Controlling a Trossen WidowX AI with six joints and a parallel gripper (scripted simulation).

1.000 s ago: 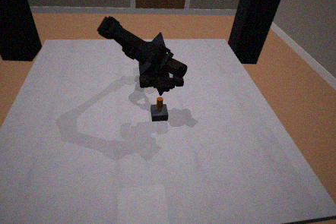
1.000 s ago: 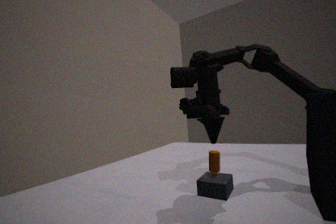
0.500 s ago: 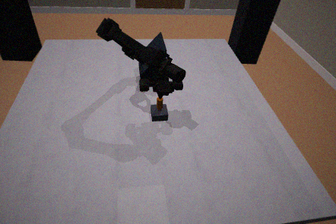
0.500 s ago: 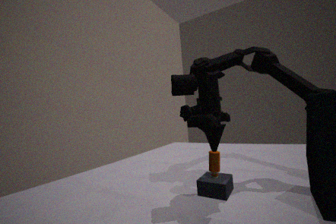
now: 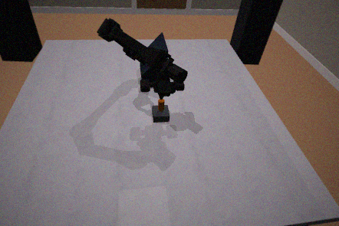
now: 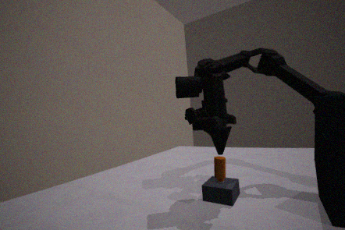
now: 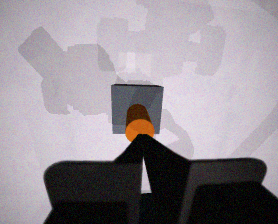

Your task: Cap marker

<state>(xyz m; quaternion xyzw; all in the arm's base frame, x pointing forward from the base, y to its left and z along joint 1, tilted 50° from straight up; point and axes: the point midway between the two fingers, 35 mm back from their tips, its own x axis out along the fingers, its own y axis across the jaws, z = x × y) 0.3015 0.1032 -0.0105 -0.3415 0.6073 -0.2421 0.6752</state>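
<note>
The gripper (image 6: 219,150), fingers pressed together on nothing, pointed down directly above the orange cap (image 6: 219,168), a small gap apart. The cap sat on the marker, upright in the grey holder block (image 6: 221,190) on the table (image 5: 245,154).

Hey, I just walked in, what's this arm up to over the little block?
The arm's hand is shut, holds nothing, and hangs point-down just above the orange cap. The cap sits on the marker in the holder block on the table. There is a small gap between fingertips and cap, as if the hand is lined up to press down.
</note>
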